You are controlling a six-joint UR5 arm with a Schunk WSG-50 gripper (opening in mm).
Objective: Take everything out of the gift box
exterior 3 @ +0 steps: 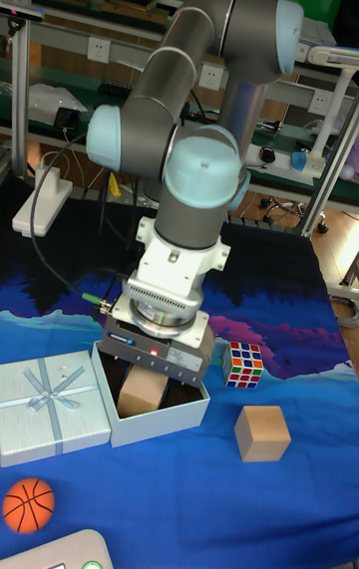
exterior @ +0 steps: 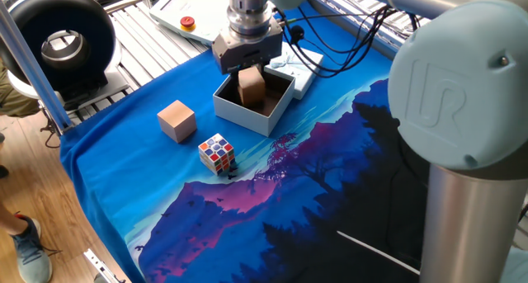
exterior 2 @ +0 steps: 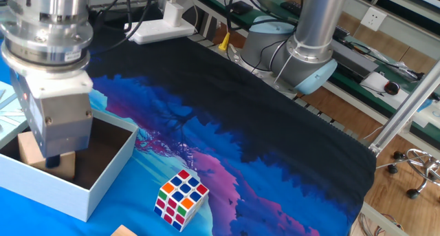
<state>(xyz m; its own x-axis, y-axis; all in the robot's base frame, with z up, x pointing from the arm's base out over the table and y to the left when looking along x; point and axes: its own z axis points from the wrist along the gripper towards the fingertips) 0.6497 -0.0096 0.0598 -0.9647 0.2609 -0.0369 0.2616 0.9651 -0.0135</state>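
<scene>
The gift box sat on the blue printed cloth, and the plain brownish-tan wooden cube stood inside it, its top above the rim. The gripper was pinched onto that cube from above (its fingers mostly hidden behind the cube and the gripper body). The puzzle cube lay out on the cloth just in front of the box, near a paler pinkish cube. The ribboned lid lay flat, touching the box's side, with a small orange ball near it.
</scene>
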